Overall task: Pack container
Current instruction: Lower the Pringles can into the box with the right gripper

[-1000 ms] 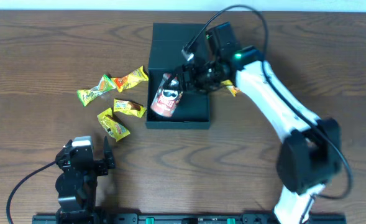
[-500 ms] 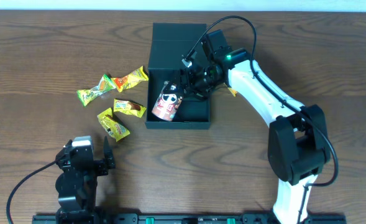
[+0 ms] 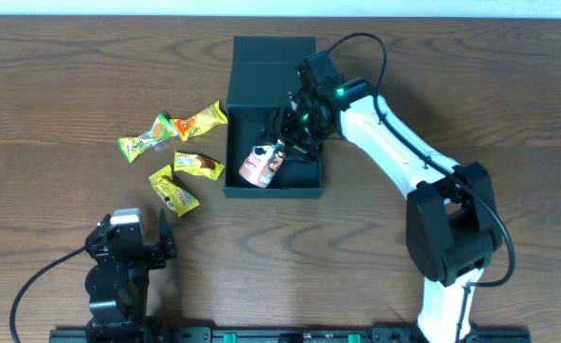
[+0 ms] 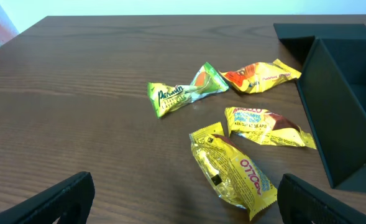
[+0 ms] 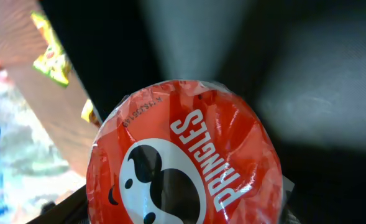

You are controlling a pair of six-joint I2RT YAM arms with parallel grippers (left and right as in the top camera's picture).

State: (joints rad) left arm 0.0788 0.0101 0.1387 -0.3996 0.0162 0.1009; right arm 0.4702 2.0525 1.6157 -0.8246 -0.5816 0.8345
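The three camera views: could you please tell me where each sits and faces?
Overhead: above the table, facing straight down on the box, snack packets, left tool and right tool.
Left wrist: low over the table, facing forward at the packets and the box's side; its own fingertips at the bottom corners.
Right wrist: above the box, close on the red can; almost none of its own tool shows.
Shared: overhead and left wrist both show the packets and box.

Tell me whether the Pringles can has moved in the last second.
Yes. Overhead, the Pringles can overlapped the container's left wall a second ago; now it lies inside that wall, deeper in and nearer the robot-side wall.
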